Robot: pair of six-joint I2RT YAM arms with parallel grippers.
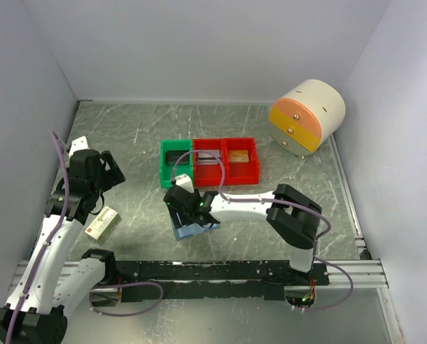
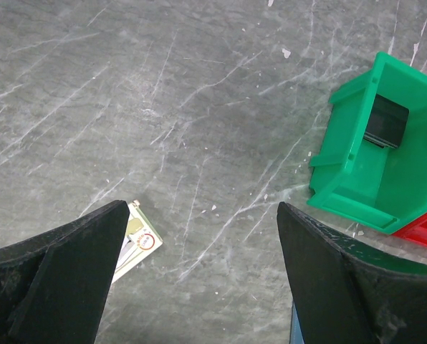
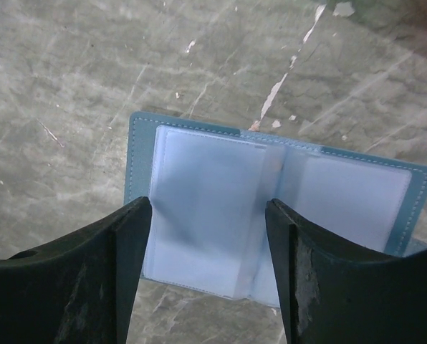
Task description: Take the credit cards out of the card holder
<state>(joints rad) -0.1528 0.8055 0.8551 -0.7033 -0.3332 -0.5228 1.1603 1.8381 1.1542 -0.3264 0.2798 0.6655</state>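
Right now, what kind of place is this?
Probably a robot testing booth: plain pale walls box in a grey marbled tabletop, and white-and-black robot arms are bolted to a black metal rail.

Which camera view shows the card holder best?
The right wrist view: the card holder lies open on the table, its pale pockets plain inside the open right gripper. The top external view shows only a blue edge under that gripper. The left wrist view shows nothing recognisable of it.
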